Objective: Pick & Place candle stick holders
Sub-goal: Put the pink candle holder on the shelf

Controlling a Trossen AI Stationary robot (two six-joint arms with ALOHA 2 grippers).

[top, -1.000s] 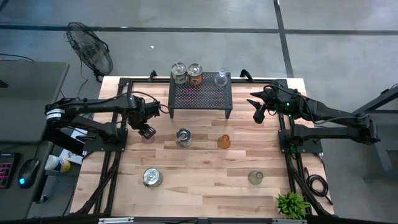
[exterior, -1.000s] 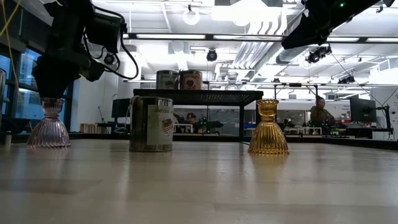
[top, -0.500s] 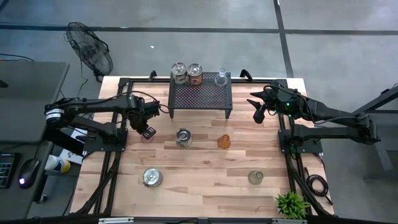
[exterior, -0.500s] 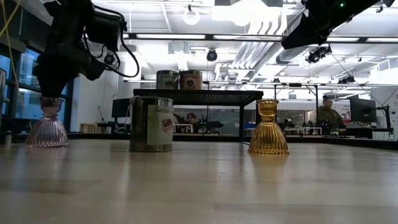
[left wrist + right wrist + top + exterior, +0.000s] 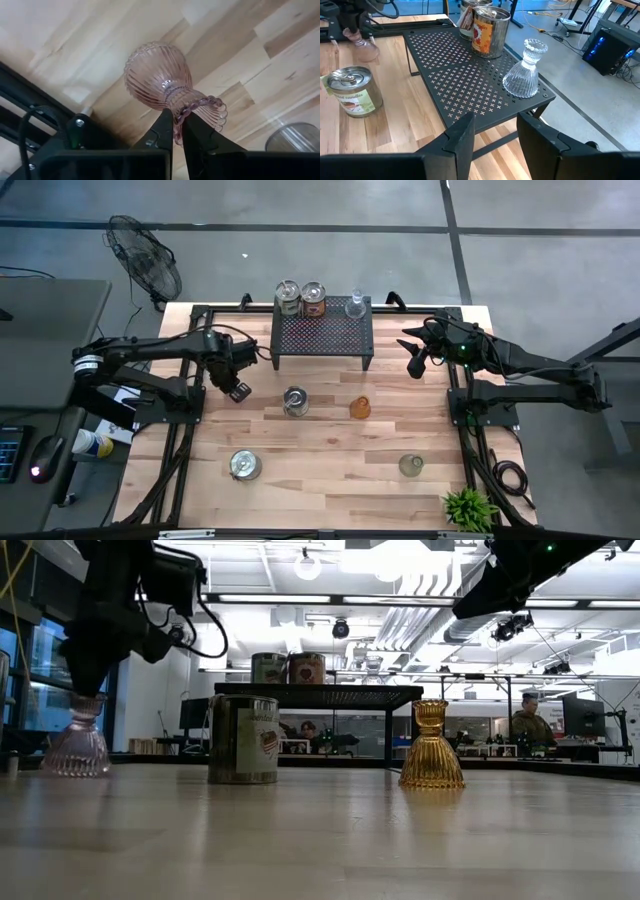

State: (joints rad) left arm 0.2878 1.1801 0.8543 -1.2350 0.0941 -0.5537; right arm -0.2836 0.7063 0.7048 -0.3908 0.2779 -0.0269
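Observation:
A pink ribbed glass candle stick holder [image 5: 77, 740] stands at the table's left, with my left gripper [image 5: 238, 390] shut on its top from above. My right gripper [image 5: 415, 360] hangs open in the air to the right of the black perforated stand [image 5: 322, 332], holding nothing. An amber holder [image 5: 360, 408] and a silvery tin holder [image 5: 295, 401] stand on their bases at mid-table. Another tin [image 5: 245, 465] and a greenish glass one [image 5: 411, 465] stand nearer the front. On the stand are two tins [image 5: 300, 298] and a clear glass holder [image 5: 525, 70]. My left gripper pinches the beaded rim [image 5: 179, 116] of the pink holder's upper cup between its two fingers, which come slanting down from above. One finger seems to be inside the cup and one outside. The holder leans a little; its wide base [image 5: 75, 765] is still on the table.
A small green plant [image 5: 468, 508] sits at the near right corner. A fan [image 5: 145, 255] stands on the floor beyond the far left corner. Bare wood lies between the mid-table holders and the front row.
My left gripper has shut on the pink holder's rim and taken hold of it. The holder, upright a second ago, now leans slightly under the fingers.

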